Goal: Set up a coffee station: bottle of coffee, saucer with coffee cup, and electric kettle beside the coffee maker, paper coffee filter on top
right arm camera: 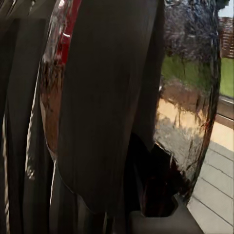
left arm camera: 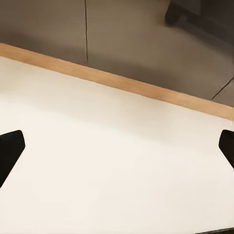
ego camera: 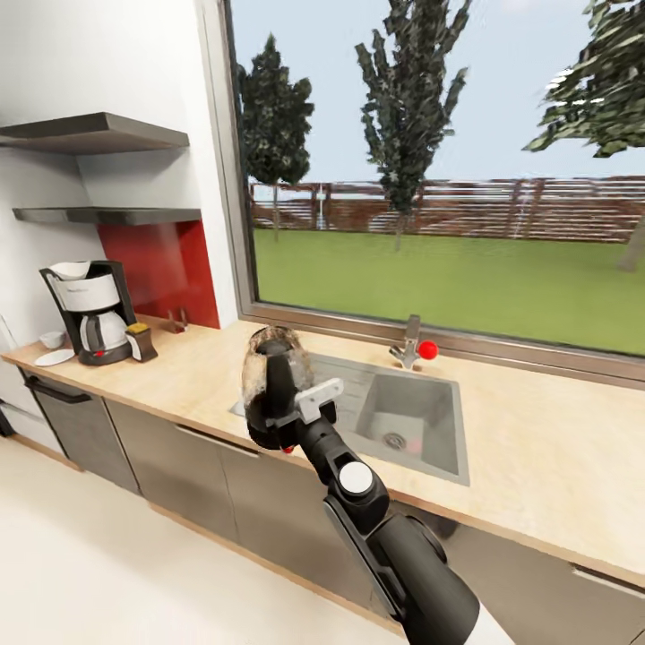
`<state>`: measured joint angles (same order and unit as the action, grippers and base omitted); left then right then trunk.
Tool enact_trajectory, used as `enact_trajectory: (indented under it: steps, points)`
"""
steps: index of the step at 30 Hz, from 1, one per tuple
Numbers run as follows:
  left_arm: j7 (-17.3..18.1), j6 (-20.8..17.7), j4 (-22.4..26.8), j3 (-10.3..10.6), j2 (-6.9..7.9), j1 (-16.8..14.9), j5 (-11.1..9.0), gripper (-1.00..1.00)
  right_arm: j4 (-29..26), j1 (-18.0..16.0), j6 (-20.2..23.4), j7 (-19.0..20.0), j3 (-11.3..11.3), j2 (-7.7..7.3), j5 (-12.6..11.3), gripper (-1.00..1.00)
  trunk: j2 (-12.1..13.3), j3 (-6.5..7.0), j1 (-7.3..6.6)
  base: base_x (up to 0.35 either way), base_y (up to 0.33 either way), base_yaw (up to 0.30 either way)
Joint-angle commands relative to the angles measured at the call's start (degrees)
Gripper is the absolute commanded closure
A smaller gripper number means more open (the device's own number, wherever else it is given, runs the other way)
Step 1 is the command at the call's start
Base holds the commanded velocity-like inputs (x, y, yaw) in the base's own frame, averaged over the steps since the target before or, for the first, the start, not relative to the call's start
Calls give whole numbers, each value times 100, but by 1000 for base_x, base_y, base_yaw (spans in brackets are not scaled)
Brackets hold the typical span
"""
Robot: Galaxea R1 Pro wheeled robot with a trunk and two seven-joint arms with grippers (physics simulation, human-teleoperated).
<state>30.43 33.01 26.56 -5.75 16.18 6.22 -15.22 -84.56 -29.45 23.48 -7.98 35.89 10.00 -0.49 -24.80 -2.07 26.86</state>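
Note:
The electric kettle [ego camera: 269, 385], rounded glass with a black handle, hangs over the kitchen countertop [ego camera: 193, 363] by the sink, with my right gripper [ego camera: 285, 414] shut on its handle. Up close in the right wrist view are the kettle's handle [right arm camera: 107, 97] and glass body [right arm camera: 187, 97]. Far left stands the coffee maker [ego camera: 91, 313] with the paper coffee filter [ego camera: 70, 269] on top. The bottle of coffee [ego camera: 140, 341] sits right beside it. The coffee cup [ego camera: 52, 339] stands just behind the saucer [ego camera: 54, 357]. The kitchen shelf [ego camera: 107, 215] is bare. My left gripper [left arm camera: 117, 151] is open over the floor.
A steel sink [ego camera: 408, 421] with a faucet [ego camera: 410, 345] and red knob lies right of the kettle. Grey cabinet fronts [ego camera: 179, 466] run below the worktop. A thicker upper shelf [ego camera: 90, 133] hangs above, and a large window [ego camera: 448, 179] backs the counter.

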Motion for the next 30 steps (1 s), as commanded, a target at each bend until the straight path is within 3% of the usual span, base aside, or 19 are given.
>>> enact_trajectory:
  steps: [1, 15, 20, 27, 30]
  points:
    - [54, -22, 7, -14, -1, 2, -51, -100, -7, -8, 34, -37, 14, 0, 1, 100, -13, -5, 2, -152, 116, 216]
    - [43, -28, 7, -30, -1, -7, -99, -100, -5, -8, 42, -37, 6, 0, 5, 100, -13, 81, 2, -82, 255, 216]
    - [-393, -11, 7, -27, -5, -7, -101, -100, 1, -9, 43, -37, 3, 0, 5, 100, -13, 112, 2, 62, 307, 216]
    - [-500, -12, 7, -25, -10, -7, -99, -100, 1, -8, 51, -37, 6, 0, 5, 100, -13, 125, 2, 163, 288, 65]
    - [-563, -31, -73, -32, 30, 1, -91, -100, -58, 54, 145, 23, 6, 0, -8, 100, -13, 124, 2, 0, 0, 0]
